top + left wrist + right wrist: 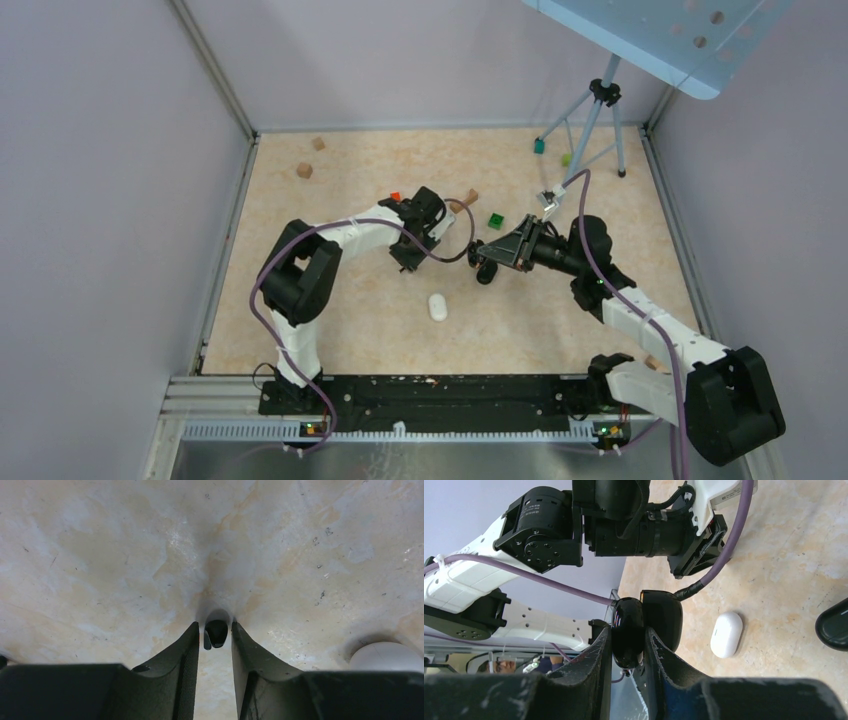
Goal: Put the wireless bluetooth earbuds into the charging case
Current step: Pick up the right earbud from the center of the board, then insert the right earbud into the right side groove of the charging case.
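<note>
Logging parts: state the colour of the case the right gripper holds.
Case: glossy black; right wrist view shows best.

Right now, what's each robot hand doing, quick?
Left gripper: closed on a small black earbud.
Right gripper: closed on the black charging case.

walls (100,200): plain grey | table (350,335): beige marbled | tripod (604,95): far right corner | panel (640,30): pale blue, perforated, overhead | light: even

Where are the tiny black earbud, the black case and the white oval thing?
black earbud (216,632): left wrist view, its rounded body.
black case (628,630): right wrist view, its shiny rounded half.
white oval thing (726,634): right wrist view, its middle.
</note>
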`<state>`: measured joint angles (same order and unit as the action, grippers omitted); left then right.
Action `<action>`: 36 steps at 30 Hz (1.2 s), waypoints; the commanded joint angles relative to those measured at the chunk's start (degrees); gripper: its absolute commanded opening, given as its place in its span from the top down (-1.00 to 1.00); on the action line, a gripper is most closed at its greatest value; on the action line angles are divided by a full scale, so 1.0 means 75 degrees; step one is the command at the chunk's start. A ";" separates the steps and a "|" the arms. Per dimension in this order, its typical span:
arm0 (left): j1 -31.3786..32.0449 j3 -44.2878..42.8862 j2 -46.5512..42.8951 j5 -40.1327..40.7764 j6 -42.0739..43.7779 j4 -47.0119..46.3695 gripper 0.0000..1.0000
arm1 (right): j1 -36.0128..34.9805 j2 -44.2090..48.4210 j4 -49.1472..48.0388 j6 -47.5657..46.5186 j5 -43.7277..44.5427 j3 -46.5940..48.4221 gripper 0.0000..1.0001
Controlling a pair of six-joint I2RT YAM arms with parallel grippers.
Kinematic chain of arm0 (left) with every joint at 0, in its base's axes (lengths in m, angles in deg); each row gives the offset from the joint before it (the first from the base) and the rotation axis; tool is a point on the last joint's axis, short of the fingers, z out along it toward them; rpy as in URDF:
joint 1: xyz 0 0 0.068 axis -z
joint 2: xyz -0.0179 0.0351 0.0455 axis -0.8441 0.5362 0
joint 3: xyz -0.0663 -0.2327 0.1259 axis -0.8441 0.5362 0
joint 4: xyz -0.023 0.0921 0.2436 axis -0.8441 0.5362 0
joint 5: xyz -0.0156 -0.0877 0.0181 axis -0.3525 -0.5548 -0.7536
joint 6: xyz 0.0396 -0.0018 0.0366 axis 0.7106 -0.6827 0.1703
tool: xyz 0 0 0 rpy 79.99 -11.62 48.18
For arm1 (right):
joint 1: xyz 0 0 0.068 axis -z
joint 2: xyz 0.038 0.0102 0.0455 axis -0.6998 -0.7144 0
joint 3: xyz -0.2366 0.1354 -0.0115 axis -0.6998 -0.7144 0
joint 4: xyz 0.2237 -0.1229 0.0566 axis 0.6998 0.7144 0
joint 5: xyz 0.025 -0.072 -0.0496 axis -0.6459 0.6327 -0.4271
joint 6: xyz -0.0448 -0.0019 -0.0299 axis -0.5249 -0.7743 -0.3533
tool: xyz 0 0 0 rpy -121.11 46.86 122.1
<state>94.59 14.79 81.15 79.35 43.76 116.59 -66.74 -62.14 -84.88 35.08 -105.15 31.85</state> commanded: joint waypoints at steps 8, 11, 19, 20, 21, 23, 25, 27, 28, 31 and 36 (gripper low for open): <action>-0.0038 0.0134 -0.0208 -0.0051 -0.0128 0.0262 0.67 | 0.0046 0.0169 -0.0154 0.0031 0.0024 0.0039 1.00; -0.0074 -0.0052 -0.0390 -0.0185 -0.0145 0.0243 0.68 | 0.0043 0.0210 -0.0125 0.0017 0.0036 0.0046 1.00; -0.0497 -0.0962 -0.1451 -0.1245 -0.0352 0.0042 0.84 | 0.0043 0.0252 0.0152 -0.0162 -0.0009 0.0186 1.00; -0.0500 -0.0976 -0.1707 -0.1290 -0.0341 -0.0122 0.87 | 0.0070 0.0258 0.0256 -0.0231 -0.0016 0.0242 1.00; -0.0499 -0.0893 -0.2003 -0.1397 -0.0281 -0.0416 0.88 | 0.0090 0.0263 0.0277 -0.0264 -0.0036 0.0269 1.00; -0.0505 -0.0562 -0.2688 -0.1662 -0.0267 -0.1123 0.89 | 0.0194 0.0247 -0.0008 -0.0195 -0.0217 0.0223 1.00; -0.0497 -0.0175 -0.3367 -0.1984 -0.0339 -0.1863 0.90 | 0.0247 0.0207 -0.0723 0.0087 -0.0526 0.0076 1.00; -0.0522 0.0237 -0.3933 -0.2342 -0.0392 -0.2510 0.90 | 0.0257 0.0106 -0.1297 0.0357 -0.0805 -0.0007 1.00; -0.0521 0.0496 -0.4180 -0.2549 -0.0410 -0.2793 0.91 | 0.0248 0.0057 -0.1516 0.0491 -0.0897 -0.0051 1.00; -0.0535 0.1059 -0.4820 -0.3288 -0.0341 -0.3560 1.00 | 0.0257 -0.0090 -0.2290 0.0932 -0.1076 -0.0214 1.00; -0.0616 0.1452 -0.5477 -0.4942 -0.0171 -0.4116 1.00 | 0.0278 -0.0537 -0.3386 0.1572 -0.1424 -0.0326 1.00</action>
<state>90.48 23.25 42.29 53.91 41.66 92.89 -65.21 -64.26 -99.08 42.21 -112.56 29.87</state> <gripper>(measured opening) 0.193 0.241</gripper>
